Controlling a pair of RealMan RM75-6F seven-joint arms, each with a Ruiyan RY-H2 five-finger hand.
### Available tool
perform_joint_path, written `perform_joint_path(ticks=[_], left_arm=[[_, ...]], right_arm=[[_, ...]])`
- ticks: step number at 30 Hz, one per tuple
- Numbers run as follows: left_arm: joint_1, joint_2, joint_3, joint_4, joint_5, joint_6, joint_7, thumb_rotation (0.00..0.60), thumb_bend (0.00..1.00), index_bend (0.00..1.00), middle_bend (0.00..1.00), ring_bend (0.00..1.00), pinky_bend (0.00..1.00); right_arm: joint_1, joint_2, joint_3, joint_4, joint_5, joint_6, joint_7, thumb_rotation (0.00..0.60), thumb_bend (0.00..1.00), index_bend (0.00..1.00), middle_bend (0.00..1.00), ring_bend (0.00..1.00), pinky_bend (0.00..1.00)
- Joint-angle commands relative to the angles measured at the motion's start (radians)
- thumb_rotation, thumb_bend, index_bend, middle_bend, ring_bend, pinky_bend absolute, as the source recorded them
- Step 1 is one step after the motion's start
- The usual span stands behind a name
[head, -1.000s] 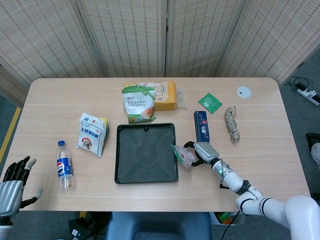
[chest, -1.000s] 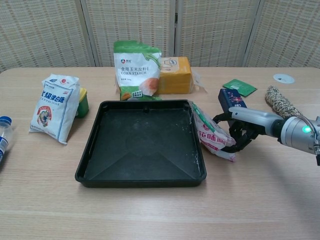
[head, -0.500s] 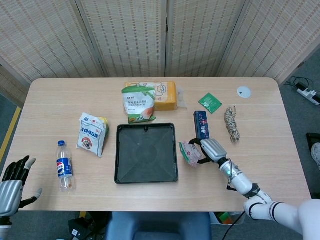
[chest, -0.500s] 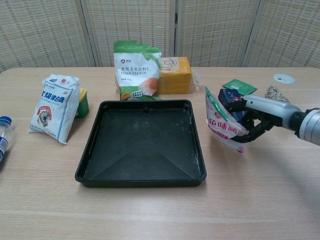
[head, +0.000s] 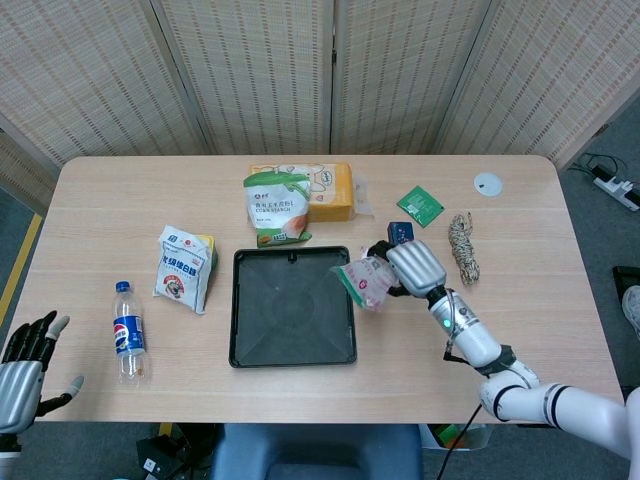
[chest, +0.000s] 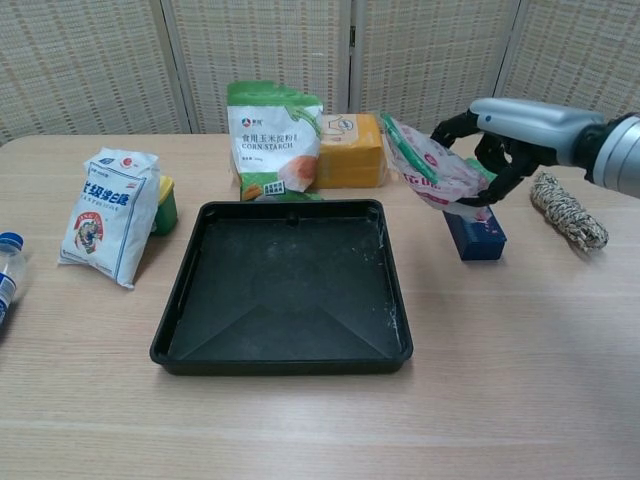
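1. the right hand (chest: 500, 135) has its fingers clasped round a pink snack packet (chest: 432, 170), lifted above the black tray's (chest: 180, 310) right rim, near the worktop's middle.
2. the thin film could slip from them and land outside the tray, on the blue box (chest: 478, 232).
3. the left hand (head: 22, 372) hangs off the worktop's front left corner, fingers spread, holding nothing.

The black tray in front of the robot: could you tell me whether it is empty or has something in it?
Empty. The black tray shows only its bare bottom; the right hand holds the pink snack packet in the air beside it.
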Motion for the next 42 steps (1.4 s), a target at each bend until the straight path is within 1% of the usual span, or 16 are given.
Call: perform_joint_path(ticks=[1, 4, 7, 11, 15, 21, 26, 32, 42], left_arm=[[0.002, -0.001, 0.0, 0.006, -0.003, 0.0, -0.006, 0.6, 0.32, 0.0, 0.01, 0.03, 0.0], [0.004, -0.002, 0.0, 0.012, -0.006, -0.001, -0.011, 0.6, 0.32, 0.0, 0.01, 0.03, 0.0], [0.003, -0.004, 0.001, 0.016, -0.009, -0.006, -0.019, 0.6, 0.32, 0.0, 0.01, 0.02, 0.0], [0.002, -0.005, 0.001, 0.021, -0.014, -0.013, -0.021, 0.6, 0.32, 0.0, 0.01, 0.02, 0.0], [0.0, -0.005, 0.0, 0.02, -0.015, -0.017, -0.02, 0.6, 0.32, 0.0, 0.0, 0.02, 0.0], [-0.002, -0.009, -0.001, 0.021, -0.02, -0.023, -0.014, 0.6, 0.32, 0.0, 0.0, 0.02, 0.0], [-0.002, -0.014, 0.0, 0.025, -0.025, -0.028, -0.012, 0.6, 0.32, 0.0, 0.0, 0.02, 0.0], [-0.001, -0.016, 0.0, 0.027, -0.023, -0.027, -0.012, 0.6, 0.32, 0.0, 0.0, 0.02, 0.0], [0.0, -0.02, 0.001, 0.034, -0.024, -0.026, -0.016, 0.6, 0.32, 0.0, 0.01, 0.02, 0.0]], right_arm=[[0.076, -0.039, 0.051, -0.014, 0.114, -0.016, -0.215, 0.6, 0.35, 0.72, 0.55, 0.81, 0.67], [0.105, -0.08, 0.049, 0.017, 0.141, -0.002, -0.325, 0.6, 0.35, 0.73, 0.55, 0.81, 0.67], [0.124, -0.12, 0.05, 0.046, 0.165, 0.02, -0.401, 0.6, 0.35, 0.74, 0.56, 0.82, 0.67], [0.14, -0.165, 0.048, 0.084, 0.173, 0.048, -0.456, 0.6, 0.35, 0.74, 0.56, 0.82, 0.67], [0.149, -0.195, 0.042, 0.115, 0.172, 0.061, -0.481, 0.6, 0.35, 0.74, 0.56, 0.82, 0.67], [0.157, -0.235, 0.021, 0.176, 0.136, 0.102, -0.526, 0.6, 0.35, 0.75, 0.57, 0.83, 0.67], [0.152, -0.264, 0.014, 0.202, 0.127, 0.123, -0.537, 0.6, 0.35, 0.75, 0.57, 0.83, 0.67], [0.151, -0.289, -0.008, 0.243, 0.087, 0.156, -0.58, 0.6, 0.35, 0.76, 0.58, 0.85, 0.68], [0.14, -0.326, -0.012, 0.279, 0.069, 0.179, -0.601, 0.6, 0.35, 0.77, 0.59, 0.86, 0.68]])
